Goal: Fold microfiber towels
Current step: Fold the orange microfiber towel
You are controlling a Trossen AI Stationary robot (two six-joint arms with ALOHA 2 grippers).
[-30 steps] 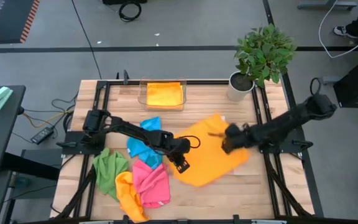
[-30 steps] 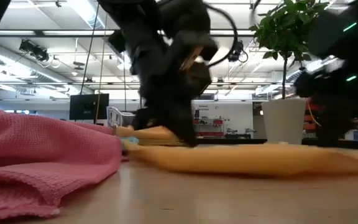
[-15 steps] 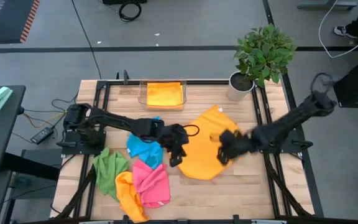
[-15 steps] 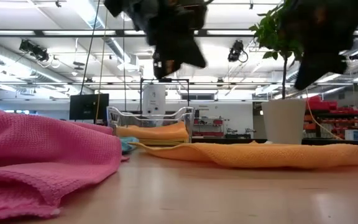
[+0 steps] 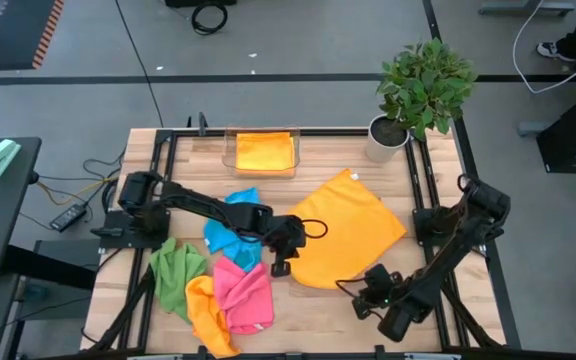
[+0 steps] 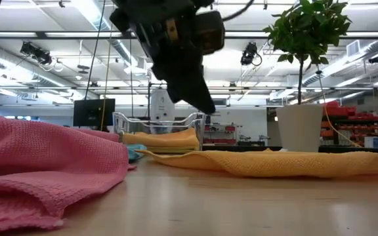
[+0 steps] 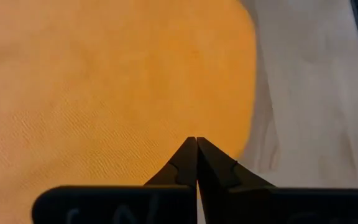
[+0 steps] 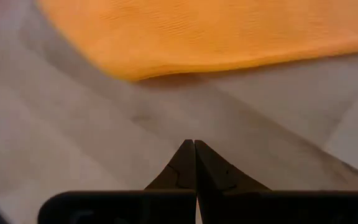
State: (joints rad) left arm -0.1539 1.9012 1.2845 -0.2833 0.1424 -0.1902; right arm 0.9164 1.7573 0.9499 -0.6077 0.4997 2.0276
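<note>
One folded orange towel [image 5: 265,152] sits in the clear tray [image 5: 230,152]; the big orange towel [image 5: 343,240] lies flat mid-bench, unfolded. Four more wait crumpled in a pile [image 5: 218,285] on my left. My left gripper [image 5: 277,267] & right gripper [image 5: 359,309]: fingers together, empty.

Six microfiber towels show in all. Two are plain orange: one large orange towel [image 5: 343,233] spread beside the left gripper [image 5: 277,266], and one folded orange towel [image 5: 265,152] in the single clear tray [image 5: 232,148], well beyond that gripper. One blue towel [image 5: 230,238], one pink towel [image 5: 244,294], one green towel [image 5: 176,272] and one yellow-orange towel [image 5: 208,316] lie bunched to the left of the left gripper. One potted plant [image 5: 420,90] stands on the one bench [image 5: 308,315]. Two grippers are counted, the right gripper [image 5: 363,303] being the second.
</note>
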